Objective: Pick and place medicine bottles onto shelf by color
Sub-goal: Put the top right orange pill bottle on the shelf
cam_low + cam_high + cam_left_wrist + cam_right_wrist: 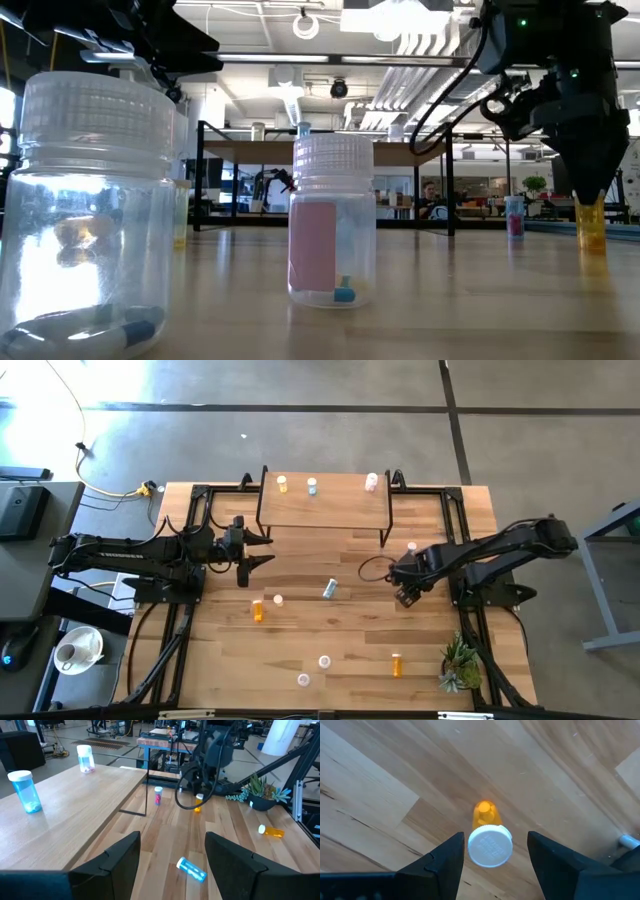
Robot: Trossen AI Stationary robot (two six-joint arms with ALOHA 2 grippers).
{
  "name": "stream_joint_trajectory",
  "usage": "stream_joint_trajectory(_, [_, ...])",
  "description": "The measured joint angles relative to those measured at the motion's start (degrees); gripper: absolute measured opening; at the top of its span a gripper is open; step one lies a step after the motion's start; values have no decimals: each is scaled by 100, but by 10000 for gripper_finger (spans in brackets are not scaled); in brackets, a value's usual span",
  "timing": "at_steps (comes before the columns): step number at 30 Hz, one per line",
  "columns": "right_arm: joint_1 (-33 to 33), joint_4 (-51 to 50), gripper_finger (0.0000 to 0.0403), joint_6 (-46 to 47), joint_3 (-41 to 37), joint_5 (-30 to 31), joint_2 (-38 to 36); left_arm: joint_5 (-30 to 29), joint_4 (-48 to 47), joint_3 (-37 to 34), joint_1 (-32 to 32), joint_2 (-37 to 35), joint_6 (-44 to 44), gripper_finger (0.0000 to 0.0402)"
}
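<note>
Wooden table below: our right gripper hangs half open, straddling an orange bottle, ready to grab.

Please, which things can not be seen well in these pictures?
- High view: orange bottle under the right gripper is hidden by the gripper.
- Low view: the big near bottle is cut by the picture's edge.
- High view: labels of the three bottles on the shelf are too small to read.
</note>
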Motion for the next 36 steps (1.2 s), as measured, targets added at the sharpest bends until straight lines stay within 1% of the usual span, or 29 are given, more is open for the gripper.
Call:
stream_joint_trajectory(4, [18, 20, 200, 31, 0, -2, 53, 0, 0, 0, 1, 0, 8, 211])
stream_joint_trajectory(9, [18, 38, 154, 31, 0, -3, 53, 0, 1, 0, 1, 0, 8, 211])
stream_joint_trajectory(12, [18, 38, 124, 33, 0, -128, 53, 0, 0, 0, 1, 0, 8, 211])
stream_joint_trajectory(16, [14, 46, 99, 35, 2, -270, 48, 0, 1, 0, 1, 2, 10, 211])
stream_joint_trajectory(19, [12, 76, 96, 33, 72, -441, 53, 0, 0, 0, 1, 2, 11, 211])
stream_joint_trajectory(22, [14, 132, 99, 33, 277, -470, 53, 0, 0, 0, 1, 1, 11, 211])
stream_joint_trajectory(30, [-93, 327, 99, -35, 1102, -407, 53, 2, -133, 0, 1, 2, 13, 211])
stream_joint_trajectory(36, [-471, 549, 99, -679, 1841, -186, 178, 2, -134, 0, 0, 1, 13, 211])
